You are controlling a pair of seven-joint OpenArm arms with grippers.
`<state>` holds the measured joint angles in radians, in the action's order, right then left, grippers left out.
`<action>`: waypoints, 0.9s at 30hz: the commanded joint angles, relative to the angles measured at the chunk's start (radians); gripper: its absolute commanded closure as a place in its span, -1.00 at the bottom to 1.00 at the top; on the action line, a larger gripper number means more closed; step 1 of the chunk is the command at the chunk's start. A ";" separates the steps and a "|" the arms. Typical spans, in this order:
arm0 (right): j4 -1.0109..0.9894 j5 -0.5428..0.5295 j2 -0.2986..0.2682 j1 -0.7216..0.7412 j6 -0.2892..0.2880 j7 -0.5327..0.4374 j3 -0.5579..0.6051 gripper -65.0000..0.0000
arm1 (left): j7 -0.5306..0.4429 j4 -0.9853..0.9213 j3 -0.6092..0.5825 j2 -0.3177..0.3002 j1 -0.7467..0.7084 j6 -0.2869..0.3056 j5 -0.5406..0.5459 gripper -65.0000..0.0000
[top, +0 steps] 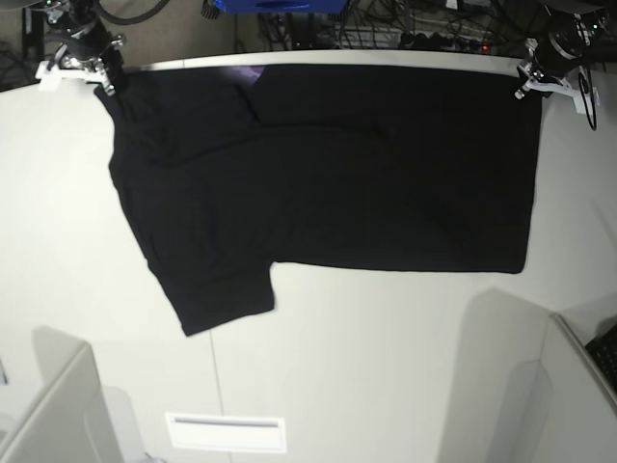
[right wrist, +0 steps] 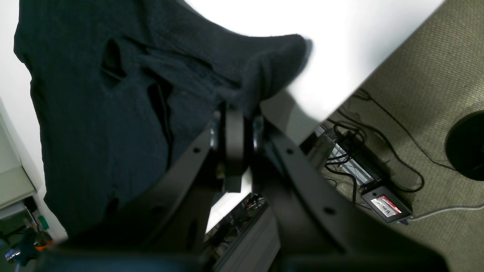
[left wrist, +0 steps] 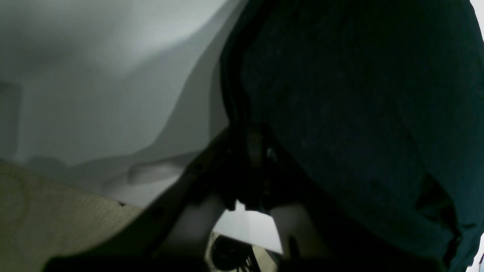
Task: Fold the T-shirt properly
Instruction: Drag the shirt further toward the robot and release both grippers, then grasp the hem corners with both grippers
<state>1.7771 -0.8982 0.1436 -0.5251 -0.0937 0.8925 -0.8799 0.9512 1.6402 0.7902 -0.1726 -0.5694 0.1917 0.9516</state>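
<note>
The black T-shirt [top: 337, 174] lies spread across the far half of the white table [top: 386, 367], plain side up, with one sleeve [top: 222, 294] pointing toward the front left. A sliver of purple print [top: 249, 75] shows near the far edge. My right gripper [top: 104, 82] is at the shirt's far left corner. In the right wrist view it [right wrist: 236, 109] is shut on a bunched fold of the black cloth [right wrist: 94, 113]. My left gripper [top: 528, 82] is at the far right corner. In the dim left wrist view it [left wrist: 253, 139] is shut on the shirt's edge [left wrist: 359, 113].
Cables and power strips [top: 386, 29] lie behind the table's far edge. A white slotted plate [top: 227, 432] sits at the front. Grey partitions stand at the front left [top: 53, 415] and front right [top: 540, 386]. Carpet with cables and a small box [right wrist: 385, 206] lies below the table.
</note>
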 commanded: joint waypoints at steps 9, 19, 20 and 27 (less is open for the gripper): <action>0.013 -0.011 -0.009 -0.007 -0.007 -0.003 -0.003 1.00 | -0.008 0.019 0.007 0.000 -0.028 0.009 0.016 1.00; 0.019 -0.011 -0.009 -0.028 -0.007 -0.011 -0.011 0.11 | -0.008 0.019 0.123 0.044 -0.053 0.007 0.016 0.58; 0.019 -0.011 -0.009 -0.026 -0.007 -0.011 -0.031 0.09 | -0.007 0.021 0.157 0.051 -0.051 0.007 0.016 0.29; 0.020 -0.011 -0.011 0.012 -0.008 -0.006 -0.111 0.14 | -0.008 0.030 0.240 0.041 -0.021 0.009 0.016 -0.69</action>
<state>1.7782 -0.8909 0.1417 -0.5106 -0.0940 0.8951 -0.9844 0.9527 1.6505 1.0245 -0.1192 -0.5835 0.1913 0.9508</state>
